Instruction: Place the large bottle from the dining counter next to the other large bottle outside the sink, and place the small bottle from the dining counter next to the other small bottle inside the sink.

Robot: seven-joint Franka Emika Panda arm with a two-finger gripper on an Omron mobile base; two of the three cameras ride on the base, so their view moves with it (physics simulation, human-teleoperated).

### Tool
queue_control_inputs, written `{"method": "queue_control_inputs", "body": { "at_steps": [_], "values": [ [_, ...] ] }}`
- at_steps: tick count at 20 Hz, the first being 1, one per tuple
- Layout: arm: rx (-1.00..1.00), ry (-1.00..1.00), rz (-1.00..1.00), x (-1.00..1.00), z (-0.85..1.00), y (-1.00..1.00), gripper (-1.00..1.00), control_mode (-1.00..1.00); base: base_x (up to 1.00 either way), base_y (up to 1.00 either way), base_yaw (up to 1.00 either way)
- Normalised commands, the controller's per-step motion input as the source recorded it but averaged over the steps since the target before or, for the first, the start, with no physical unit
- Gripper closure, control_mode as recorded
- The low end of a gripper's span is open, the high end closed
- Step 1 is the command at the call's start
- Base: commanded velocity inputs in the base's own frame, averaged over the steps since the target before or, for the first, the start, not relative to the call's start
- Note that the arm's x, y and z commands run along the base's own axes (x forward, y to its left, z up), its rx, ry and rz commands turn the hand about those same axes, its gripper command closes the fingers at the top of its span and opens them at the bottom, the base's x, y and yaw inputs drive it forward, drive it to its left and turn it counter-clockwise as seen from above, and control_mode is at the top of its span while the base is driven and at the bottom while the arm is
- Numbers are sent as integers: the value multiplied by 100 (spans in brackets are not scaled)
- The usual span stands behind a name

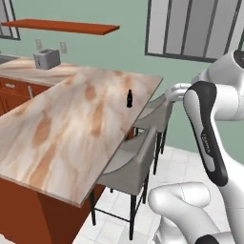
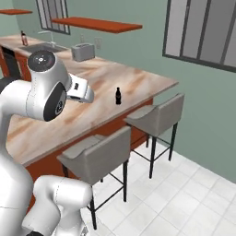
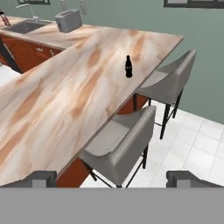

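We see a kitchen with pale green walls, dark-framed windows and a white tiled floor. The dining counter [image 1: 71, 128] is a wide beige-and-brown marbled slab on a red-orange base, and it joins a second marbled counter with wooden cabinet fronts along the far wall. Two grey padded stools [image 2: 99, 159] stand on the right side of the dining counter, one nearer to us and one farther away.

The small bottle [image 1: 129, 98] stands upright on the dining counter, close to its right edge and toward the far end, about level with the farther stool. It is short, all black, with a narrow neck, and nothing touches it.

On the far counter a silver toaster [image 2: 83, 52] sits below a red-orange wall shelf [image 2: 97, 24]. Left of the toaster lies the sink [image 3: 25, 26], a grey steel basin with a curved tap. Beside the sink, at its far left, stands the other large bottle [image 2: 23, 38], dark with a red label; it is small in the picture and we cannot make out more.

Our hand [image 3: 117, 179] hangs above the near right part of the dining counter and the nearer stool, well apart from the small bottle. Its two dark fingertips [image 3: 39, 178] stand wide apart with nothing between them.
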Motion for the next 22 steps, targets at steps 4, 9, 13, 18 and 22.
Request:
{"method": "queue_control_inputs", "body": {
  "at_steps": [4, 9, 13, 18, 22],
  "values": [
    [0, 0, 0, 0, 0, 0, -100, 100, 64, -43, 14],
    [0, 0, 0, 0, 0, 0, -100, 100, 62, -34, 16],
    [0, 0, 0, 0, 0, 0, -100, 100, 57, -19, 19],
    [0, 0, 0, 0, 0, 0, -100, 100, 43, -11, 21],
    [0, 0, 0, 0, 0, 0, -100, 100, 13, -1, 25]
  ]
}}
